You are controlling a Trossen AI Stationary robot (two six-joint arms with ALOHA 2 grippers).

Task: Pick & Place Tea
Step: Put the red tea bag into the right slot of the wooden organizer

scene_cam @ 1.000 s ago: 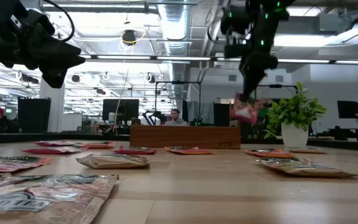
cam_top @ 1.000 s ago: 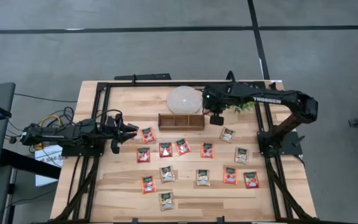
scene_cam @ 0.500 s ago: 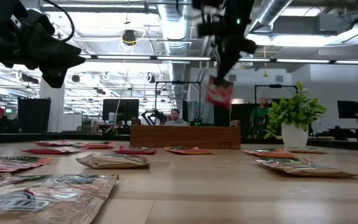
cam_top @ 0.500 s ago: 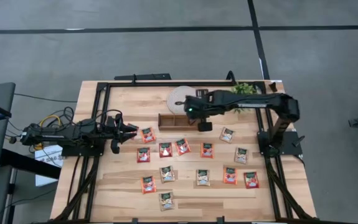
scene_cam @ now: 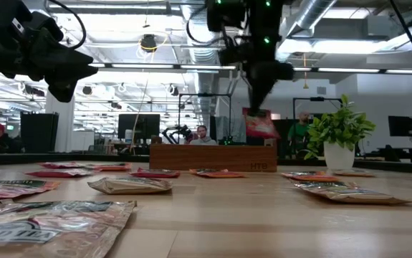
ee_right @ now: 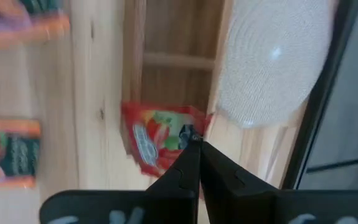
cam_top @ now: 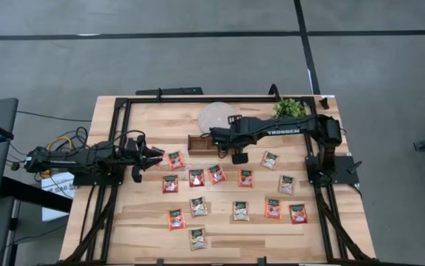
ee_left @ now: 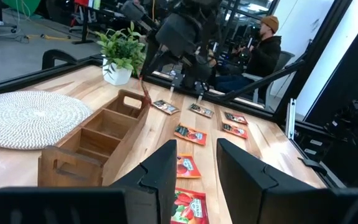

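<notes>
- Nearest the low camera, a tan sachet (scene_cam: 44, 226) lies flat on the bench (scene_cam: 263, 222), with another pale one (scene_cam: 129, 185) a little farther in.
- Beyond these, a scatter of red-orange and tan sachets (cam_top: 234, 193) lies in loose rows across the middle of the bench, all flat and apart from one another.
- The left gripper (cam_top: 155, 156) hangs at the bench's left side, just beside the leftmost red sachet (cam_top: 175, 159); its jaws are spread with nothing between them, as the left wrist view shows.
- Farther back, the wooden tray (cam_top: 201, 143) with three compartments stands across the bench, open side up.
- The right gripper (ee_right: 193, 138) reaches over from the right side and hangs above the tray; its jaws are pressed together, pinching the held red sachet (ee_right: 157, 146) by its top edge.
- That sachet (scene_cam: 260, 125) hangs clear of the tray, over the tray's right part in the low view; which compartment it is over I cannot tell.
- Just behind the tray lies the round white woven disc (cam_top: 213, 116), partly under the right arm.
- At the far right corner stands a small potted plant (cam_top: 290, 108).
- Past the bench, a seated person (scene_cam: 203, 135) shows in the room.
</notes>
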